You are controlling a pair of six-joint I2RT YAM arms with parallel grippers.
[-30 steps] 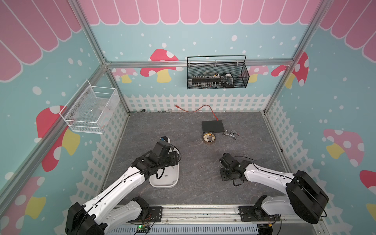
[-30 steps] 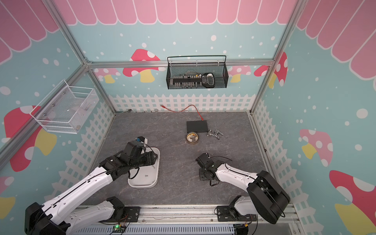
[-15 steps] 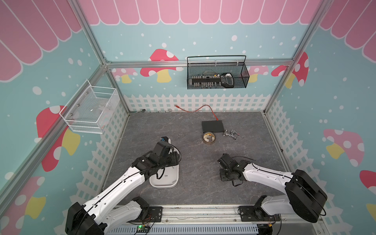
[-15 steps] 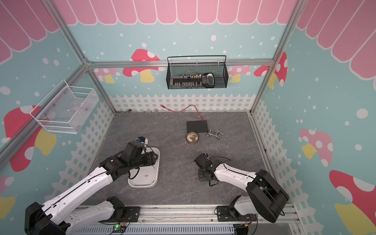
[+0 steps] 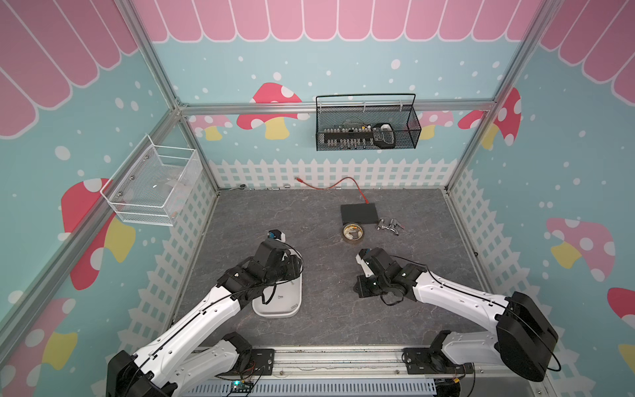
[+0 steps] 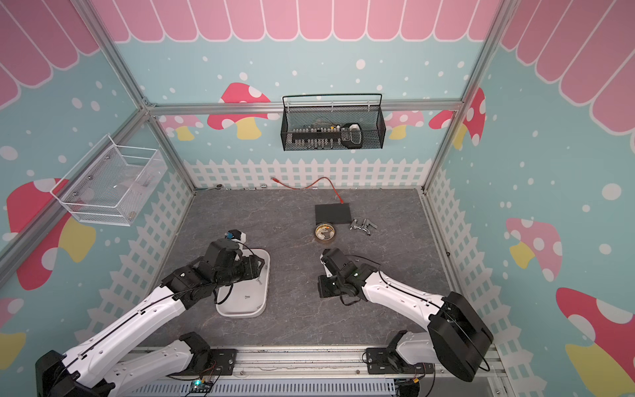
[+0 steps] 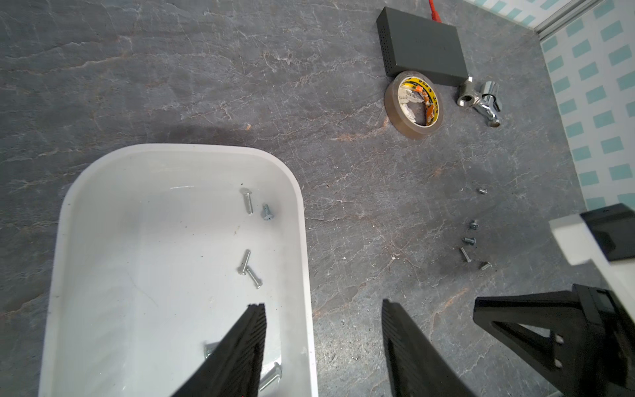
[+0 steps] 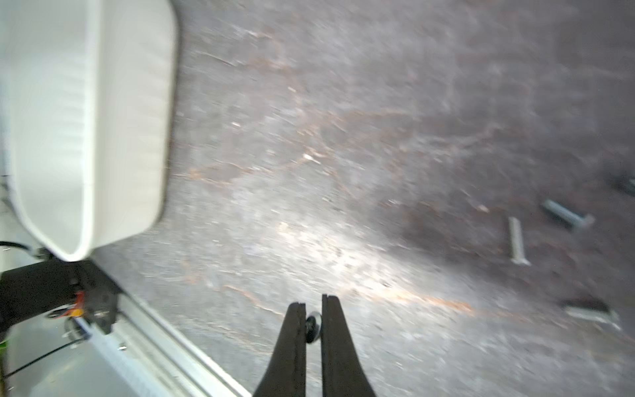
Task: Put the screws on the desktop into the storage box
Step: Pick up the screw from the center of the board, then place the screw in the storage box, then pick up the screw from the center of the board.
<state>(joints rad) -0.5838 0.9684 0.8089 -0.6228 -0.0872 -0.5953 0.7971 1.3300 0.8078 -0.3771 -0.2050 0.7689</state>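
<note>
The right gripper (image 8: 313, 302) pinches one tiny silver metal screw (image 8: 314, 323) between slim black fingertips above the veined dark grey desktop (image 7: 206, 86). The left gripper (image 7: 322, 304) hangs half-open over the smooth, round-cornered white plastic storage box (image 7: 137, 257) holding several screws (image 7: 247, 202); loose screws (image 7: 469, 240) dot the desktop.

Open jaws straddling storage box (image 7: 154, 240) rim, screws (image 7: 247, 202) inside, more on desktop (image 7: 206, 86)
</note>
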